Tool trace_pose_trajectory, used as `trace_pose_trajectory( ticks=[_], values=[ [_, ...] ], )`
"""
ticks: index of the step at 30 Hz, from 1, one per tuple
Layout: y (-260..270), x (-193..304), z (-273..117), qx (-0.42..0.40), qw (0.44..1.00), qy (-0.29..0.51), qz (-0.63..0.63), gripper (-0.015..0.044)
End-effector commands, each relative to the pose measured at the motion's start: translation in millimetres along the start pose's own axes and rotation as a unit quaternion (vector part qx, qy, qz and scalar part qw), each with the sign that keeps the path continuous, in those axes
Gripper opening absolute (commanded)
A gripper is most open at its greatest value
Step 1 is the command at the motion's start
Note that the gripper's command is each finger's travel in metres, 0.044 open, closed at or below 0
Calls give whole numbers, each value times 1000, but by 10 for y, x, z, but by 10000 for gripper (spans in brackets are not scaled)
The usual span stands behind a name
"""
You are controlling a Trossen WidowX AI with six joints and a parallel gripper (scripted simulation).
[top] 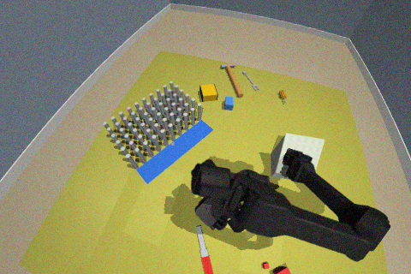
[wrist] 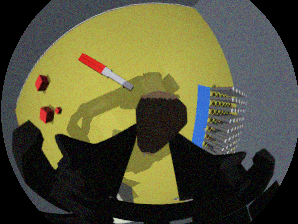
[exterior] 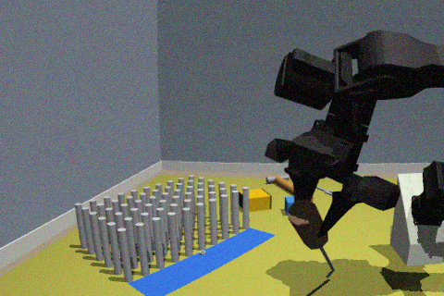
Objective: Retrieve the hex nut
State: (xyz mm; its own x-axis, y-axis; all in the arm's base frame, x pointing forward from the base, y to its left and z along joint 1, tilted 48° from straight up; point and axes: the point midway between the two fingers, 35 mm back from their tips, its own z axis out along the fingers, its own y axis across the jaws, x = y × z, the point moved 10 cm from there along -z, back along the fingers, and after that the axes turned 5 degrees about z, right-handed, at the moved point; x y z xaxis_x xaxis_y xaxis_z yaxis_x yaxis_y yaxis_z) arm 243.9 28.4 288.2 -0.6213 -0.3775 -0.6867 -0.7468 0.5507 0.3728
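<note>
The small hex nut [top: 173, 143] [exterior: 203, 252] lies at the spacer-side edge of the blue taped strip [top: 158, 163] [exterior: 231, 249] [wrist: 202, 110]. The metal spacers [top: 172, 120] [exterior: 157, 240] [wrist: 232, 120] stand upright in rows behind it. My gripper [exterior: 315, 216] [wrist: 153, 141] is shut on the brown handle of a hook tool [exterior: 305, 227] [wrist: 161, 120]. Its thin shaft points down to a short bent tip, in the air to the right of the strip in the exterior view. The shaft is hidden in the other views. No tool is in the field or at the nut.
A red-handled tool [top: 206, 263] [wrist: 92, 62] lies near the front. Red blocks [top: 265, 265] [wrist: 46, 114] lie beside it. A yellow block [top: 209, 92] [exterior: 256, 200], blue block [top: 229, 103], hammer [top: 234, 81] and wrench [top: 250, 80] lie behind. A white block [top: 314, 145] stands beside the arm.
</note>
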Motion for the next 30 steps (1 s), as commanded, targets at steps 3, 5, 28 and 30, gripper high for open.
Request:
trace_pose_trajectory(
  ticks=[3,5,28,30],
  values=[
    [14,-46,-36,-15,997,-13,72,0],
    [21,-59,-44,-22,995,-16,99,0],
    [246,-142,-11,-126,912,8,390,0],
    [283,-144,2,-137,899,17,416,0]
  ],
)
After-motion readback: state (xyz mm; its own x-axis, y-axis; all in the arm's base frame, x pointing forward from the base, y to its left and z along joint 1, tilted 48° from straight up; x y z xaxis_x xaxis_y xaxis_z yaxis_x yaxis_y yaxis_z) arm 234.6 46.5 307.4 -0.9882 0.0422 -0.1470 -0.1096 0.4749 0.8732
